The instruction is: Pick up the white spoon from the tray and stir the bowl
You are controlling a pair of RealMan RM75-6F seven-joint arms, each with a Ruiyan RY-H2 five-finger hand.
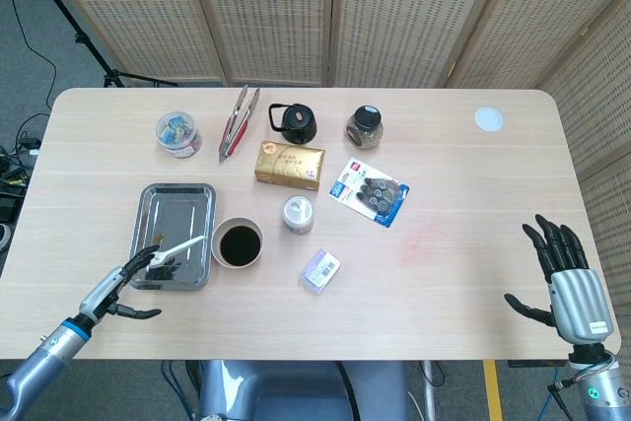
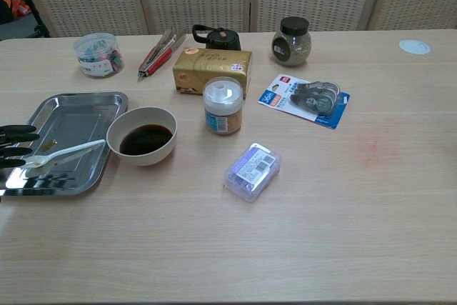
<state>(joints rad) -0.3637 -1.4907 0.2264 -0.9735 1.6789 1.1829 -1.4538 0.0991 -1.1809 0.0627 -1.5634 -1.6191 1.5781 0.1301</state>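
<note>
The white spoon [image 1: 182,245] [image 2: 68,152] lies slantwise in the metal tray [image 1: 175,186] [image 2: 78,96], its handle pointing toward the white bowl [image 1: 237,244] [image 2: 141,137] of dark liquid just right of the tray. My left hand [image 1: 123,288] [image 2: 16,146] hovers at the tray's near left corner with its fingers spread. Its fingertips lie by the spoon's broad end, and the thumb stays well apart from them. My right hand [image 1: 562,273] hangs far off at the table's near right edge, fingers spread and empty; the chest view does not show it.
A small lidded jar [image 1: 298,214] and a clear plastic box [image 1: 319,270] sit right of the bowl. Behind them are a gold box [image 1: 289,166], tongs [image 1: 237,120], a black teapot [image 1: 294,123], a dark jar [image 1: 363,128], a clip tub [image 1: 177,133] and a blue blister pack [image 1: 370,194].
</note>
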